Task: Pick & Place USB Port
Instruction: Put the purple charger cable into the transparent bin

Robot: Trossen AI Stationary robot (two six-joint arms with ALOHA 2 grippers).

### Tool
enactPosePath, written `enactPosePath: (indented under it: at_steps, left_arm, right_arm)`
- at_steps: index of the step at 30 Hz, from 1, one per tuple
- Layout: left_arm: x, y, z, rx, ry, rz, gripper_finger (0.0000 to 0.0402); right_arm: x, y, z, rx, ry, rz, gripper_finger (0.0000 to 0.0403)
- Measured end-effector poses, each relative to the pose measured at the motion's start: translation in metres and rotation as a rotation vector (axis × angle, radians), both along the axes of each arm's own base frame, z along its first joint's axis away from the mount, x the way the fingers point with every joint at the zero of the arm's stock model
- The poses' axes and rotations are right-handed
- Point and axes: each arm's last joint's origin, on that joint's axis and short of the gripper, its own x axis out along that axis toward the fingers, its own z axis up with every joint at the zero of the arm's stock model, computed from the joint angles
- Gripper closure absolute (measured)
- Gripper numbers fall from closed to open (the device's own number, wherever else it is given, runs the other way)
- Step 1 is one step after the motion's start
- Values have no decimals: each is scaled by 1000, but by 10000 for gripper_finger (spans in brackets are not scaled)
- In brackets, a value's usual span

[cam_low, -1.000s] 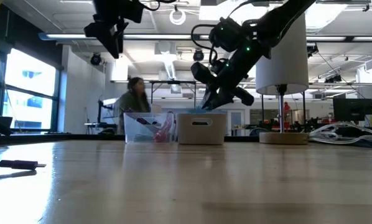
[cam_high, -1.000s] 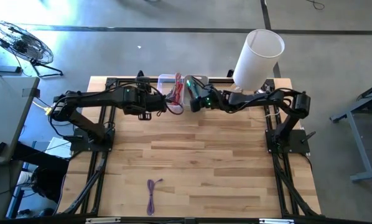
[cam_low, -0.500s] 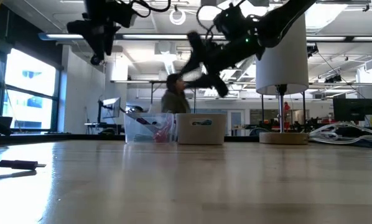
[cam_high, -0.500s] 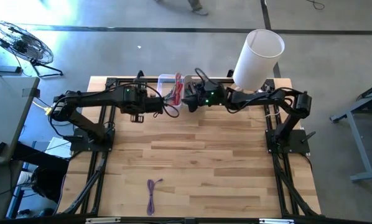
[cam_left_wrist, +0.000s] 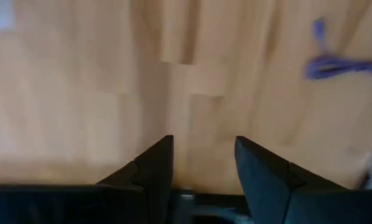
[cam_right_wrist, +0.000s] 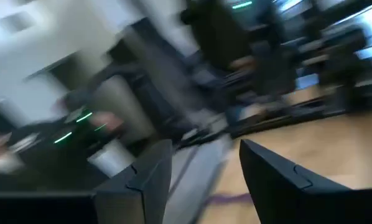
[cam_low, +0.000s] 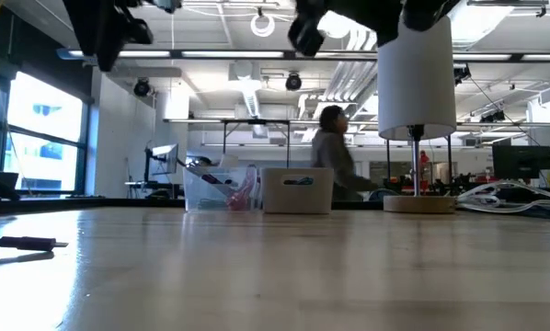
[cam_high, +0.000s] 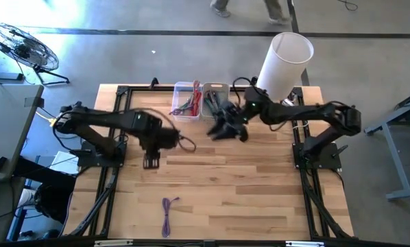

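Left gripper [cam_high: 151,162] hangs over the bare wooden table [cam_high: 260,185] ahead of its arm, fingers [cam_left_wrist: 155,165] spread apart and holding nothing, as we see from its wrist. Toward the near edge lies the purple USB cable [cam_high: 168,211], well apart from both arms. At the far edge stand a clear bin and an opaque one. Right gripper [cam_high: 227,130] hovers just before them, likewise open and empty.

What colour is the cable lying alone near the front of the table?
Purple; the cable shows best in the high view.
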Motion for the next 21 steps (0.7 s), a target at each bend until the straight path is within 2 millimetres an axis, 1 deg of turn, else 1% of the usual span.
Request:
enactPosePath:
  at_steps: [2,4,8,12,14,17,21]
  left_arm:
    - [-1,-17,0,-20,-11,68,236]
    - [-2,-37,0,-24,-37,150,236]
    - [-4,-79,2,-30,-165,311,236]
    - [-5,-119,-1,-24,-347,473,236]
    - [-6,-136,-6,-27,-390,548,236]
    - [-5,-158,-20,-44,-383,661,236]
    - [1,-185,-48,-58,-328,804,236]
  right_arm:
    - [-8,17,10,3,3,119,222]
    - [-16,33,18,-8,8,203,222]
    - [-35,57,33,-71,-16,267,222]
    - [-51,67,41,-130,-19,249,222]
    - [-58,69,43,-149,-10,236,222]
    - [-66,72,44,-181,11,218,222]
    - [-72,80,41,-220,47,214,222]
